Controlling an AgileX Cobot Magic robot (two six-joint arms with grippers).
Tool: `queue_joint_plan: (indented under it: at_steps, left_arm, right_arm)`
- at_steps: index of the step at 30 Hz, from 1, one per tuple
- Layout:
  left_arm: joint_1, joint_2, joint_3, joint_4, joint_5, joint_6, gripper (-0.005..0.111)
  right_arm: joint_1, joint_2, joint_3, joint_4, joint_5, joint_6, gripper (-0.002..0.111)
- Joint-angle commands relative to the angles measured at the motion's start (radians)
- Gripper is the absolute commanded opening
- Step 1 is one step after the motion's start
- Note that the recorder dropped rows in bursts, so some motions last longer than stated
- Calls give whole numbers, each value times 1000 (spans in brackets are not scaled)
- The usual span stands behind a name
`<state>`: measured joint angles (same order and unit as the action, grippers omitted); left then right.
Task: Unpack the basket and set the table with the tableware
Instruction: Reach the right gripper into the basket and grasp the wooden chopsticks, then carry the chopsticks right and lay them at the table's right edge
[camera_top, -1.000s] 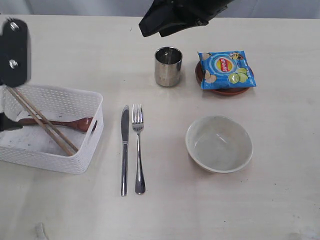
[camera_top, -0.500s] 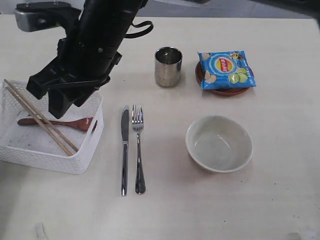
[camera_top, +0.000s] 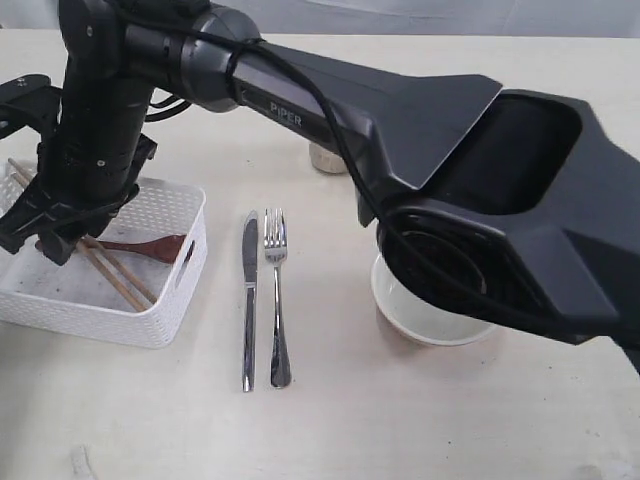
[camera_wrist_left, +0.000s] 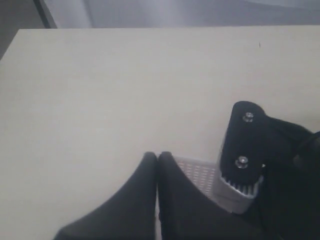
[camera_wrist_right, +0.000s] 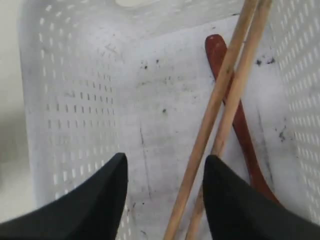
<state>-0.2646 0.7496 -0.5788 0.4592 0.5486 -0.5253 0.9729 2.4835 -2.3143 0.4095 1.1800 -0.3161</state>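
The pale worktop (camera_top: 330, 430) carries a white basket (camera_top: 120, 325) at nine o'clock, and inside it lie the chopsticks (camera_top: 115, 285) and a wooden spoon (camera_top: 150, 246). The right end effector (camera_wrist_right: 166, 157) hangs over them, jaws apart, gripping nothing. The left end effector (camera_wrist_left: 157, 156) is closed tight and empty. The knife (camera_top: 248, 300) and fork (camera_top: 277, 300) lie at the basket's three o'clock.

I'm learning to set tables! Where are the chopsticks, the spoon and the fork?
chopsticks (camera_wrist_right: 233, 100), right wrist view, middle of one stick
spoon (camera_top: 166, 246), exterior view, its bowl
fork (camera_top: 277, 310), exterior view, its handle
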Motion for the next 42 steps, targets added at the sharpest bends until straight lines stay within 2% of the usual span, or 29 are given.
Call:
queue_joint_plan:
  at_steps: [1,10,21,24,28,37,42]
  left_arm:
    - [3,-23,-7,-5,-6,4,0]
    - [3,-23,-7,-22,-10,13,0]
    - [3,-30,-7,-26,-15,13,0]
    - [3,-30,-7,-26,-15,13,0]
    - [3,-30,-7,-26,-15,13,0]
    - [3,-30,-7,-26,-17,13,0]
    - [3,-30,-7,-26,-17,21,0]
  right_arm:
    - [-5,23,-22,1,-25,17,46]
    - [-2,60,-22,-43,-128,49,46]
    - [-1,103,-22,-65,-132,69,46]
    - [-1,99,-22,-65,-143,65,35]
    - [-1,79,-22,-67,-150,44,0]
    - [-1,-21,-22,-95,-135,32,0]
    - [-5,-99,-22,-133,-69,32,0]
